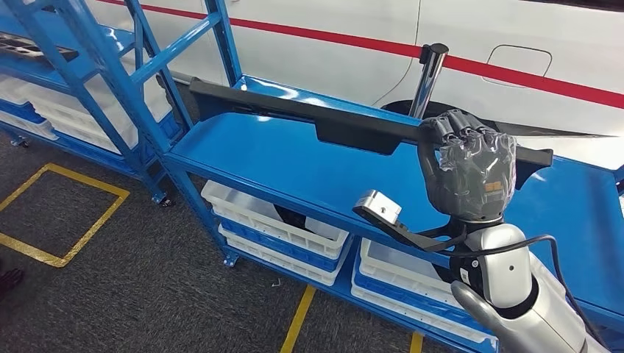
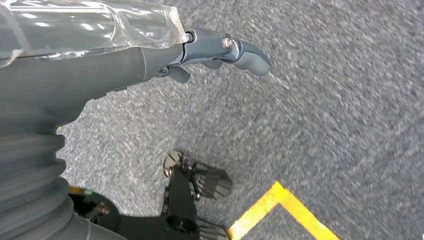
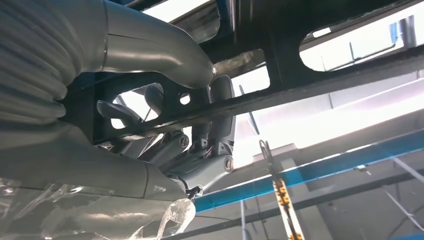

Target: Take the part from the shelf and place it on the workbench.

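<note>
Long black part (image 1: 353, 121) — gripped by right hand (image 1: 467, 173) above blue shelf (image 1: 294, 173), lift apparently begun; left hand (image 2: 150, 55) hangs idle, holding nothing — workbench placement outstanding.

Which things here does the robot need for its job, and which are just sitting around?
Needed for the job:
long black part, held above the blue shelf
right hand, gripping the part
left hand, hanging open over the floor

Just sitting around:
white bins underneath
white car behind
yellow floor lines
</note>
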Controlling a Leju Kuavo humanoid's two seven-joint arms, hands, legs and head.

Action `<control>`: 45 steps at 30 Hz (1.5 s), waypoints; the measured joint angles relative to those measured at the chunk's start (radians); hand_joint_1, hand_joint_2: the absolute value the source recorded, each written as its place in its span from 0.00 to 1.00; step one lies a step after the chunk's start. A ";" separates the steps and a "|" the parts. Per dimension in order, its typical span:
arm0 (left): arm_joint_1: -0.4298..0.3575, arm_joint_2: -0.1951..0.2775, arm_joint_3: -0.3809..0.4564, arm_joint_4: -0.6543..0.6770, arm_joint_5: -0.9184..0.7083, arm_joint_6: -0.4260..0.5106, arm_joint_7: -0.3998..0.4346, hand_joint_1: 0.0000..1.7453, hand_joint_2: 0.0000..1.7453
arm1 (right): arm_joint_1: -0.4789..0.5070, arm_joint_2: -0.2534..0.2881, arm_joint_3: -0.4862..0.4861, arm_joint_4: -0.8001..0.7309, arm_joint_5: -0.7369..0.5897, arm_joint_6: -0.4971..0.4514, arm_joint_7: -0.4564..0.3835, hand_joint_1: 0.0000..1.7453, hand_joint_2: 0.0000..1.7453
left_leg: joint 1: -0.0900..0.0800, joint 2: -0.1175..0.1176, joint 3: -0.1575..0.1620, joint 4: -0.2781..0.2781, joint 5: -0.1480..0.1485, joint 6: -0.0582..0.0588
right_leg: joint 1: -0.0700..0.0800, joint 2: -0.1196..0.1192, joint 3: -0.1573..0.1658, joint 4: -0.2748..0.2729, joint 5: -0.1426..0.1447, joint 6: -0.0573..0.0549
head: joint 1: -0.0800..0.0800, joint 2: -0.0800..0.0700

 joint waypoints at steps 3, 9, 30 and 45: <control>0.000 0.000 0.000 0.000 0.003 0.002 0.000 0.00 1.00 | 0.000 0.000 -0.001 -0.001 -0.006 0.005 0.002 1.00 1.00 | 0.001 0.001 -0.026 -0.004 0.028 0.014 | -0.001 0.001 -0.054 0.168 -0.132 0.009 | 0.003 0.000; 0.001 -0.001 0.000 0.000 0.004 0.004 0.001 0.00 1.00 | -0.002 0.000 -0.001 -0.001 -0.011 0.008 0.004 1.00 1.00 | -0.001 0.000 -0.079 0.004 0.067 0.005 | 0.000 0.001 0.086 0.072 -0.095 0.009 | 0.003 0.000; -0.003 0.001 -0.006 0.000 0.003 0.007 0.009 0.00 1.00 | -0.013 0.001 -0.001 -0.001 -0.016 0.012 0.006 1.00 1.00 | 0.008 -0.002 0.025 -0.020 -0.006 -0.015 | -0.004 -0.002 0.017 -0.041 0.029 0.004 | 0.002 0.000; 0.001 0.001 -0.009 0.000 0.005 0.007 0.015 0.00 1.00 | -0.008 0.002 -0.001 -0.001 -0.050 0.020 0.029 1.00 1.00 | 0.005 -0.002 -0.095 0.015 0.076 -0.036 | -0.004 0.001 0.140 -0.051 -0.069 -0.014 | 0.004 0.000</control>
